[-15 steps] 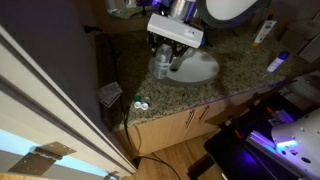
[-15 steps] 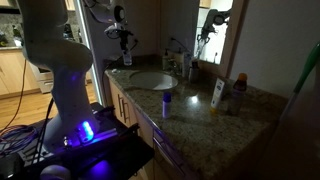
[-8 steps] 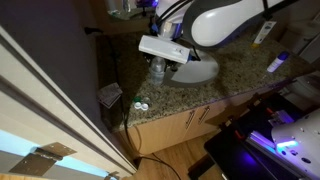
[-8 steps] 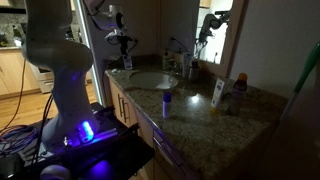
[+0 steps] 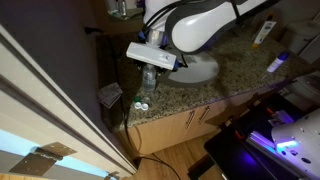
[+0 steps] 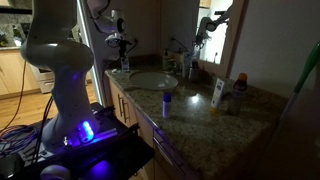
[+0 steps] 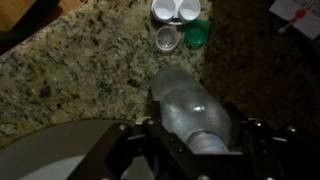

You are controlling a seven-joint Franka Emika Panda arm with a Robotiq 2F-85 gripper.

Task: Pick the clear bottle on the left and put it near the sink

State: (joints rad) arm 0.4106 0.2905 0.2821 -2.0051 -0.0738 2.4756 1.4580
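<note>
Holding one clear bottle [image 7: 190, 105] clenched between two fingers [image 7: 152, 132], over the speckled worktop [image 7: 80, 70] and just beside the one white sink [image 7: 45, 152]. Lying on the worktop past the bottle's far end: one white twin-cup case [image 7: 172, 10], one clear cap [image 7: 166, 38], one green cap [image 7: 197, 35].

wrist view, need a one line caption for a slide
Gripper holding a clear bottle over a granite counter, sink at lower left, small caps beyond.
</note>
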